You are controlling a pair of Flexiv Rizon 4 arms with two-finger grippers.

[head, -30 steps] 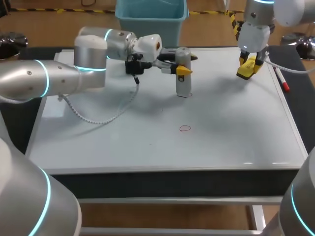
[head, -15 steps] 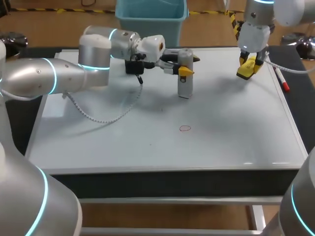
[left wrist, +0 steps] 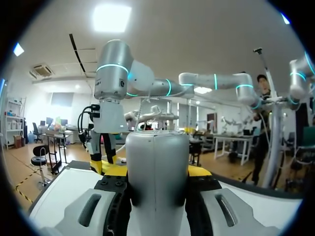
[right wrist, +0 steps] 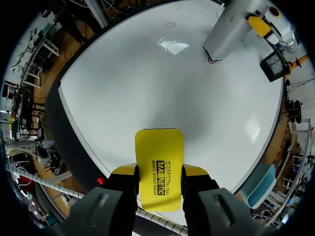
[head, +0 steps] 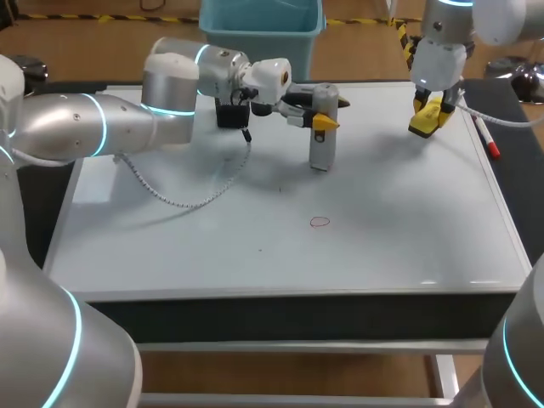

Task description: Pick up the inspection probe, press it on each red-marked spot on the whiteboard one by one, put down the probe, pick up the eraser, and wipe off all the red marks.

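Observation:
The grey cylindrical probe (head: 320, 140) stands upright with its foot on the whiteboard (head: 170, 246), a little behind the middle. My left gripper (head: 322, 120) is shut on its upper part from the side; in the left wrist view the probe (left wrist: 157, 177) fills the gap between the yellow fingertips (left wrist: 112, 169). A small red ring mark (head: 319, 222) lies on the board in front of the probe, also seen as the red mark (right wrist: 170, 24) in the right wrist view. My right gripper (head: 428, 119) hangs over the far right of the board, shut on the yellow eraser (right wrist: 158, 169).
A red marker pen (head: 487, 138) lies along the board's right edge. A blue bin (head: 261, 34) stands behind the table. The left arm's white cable (head: 183, 201) droops onto the board's left half.
My left arm has shifted a little to the right, carrying the upright probe with it. The right arm and the eraser have stayed still.

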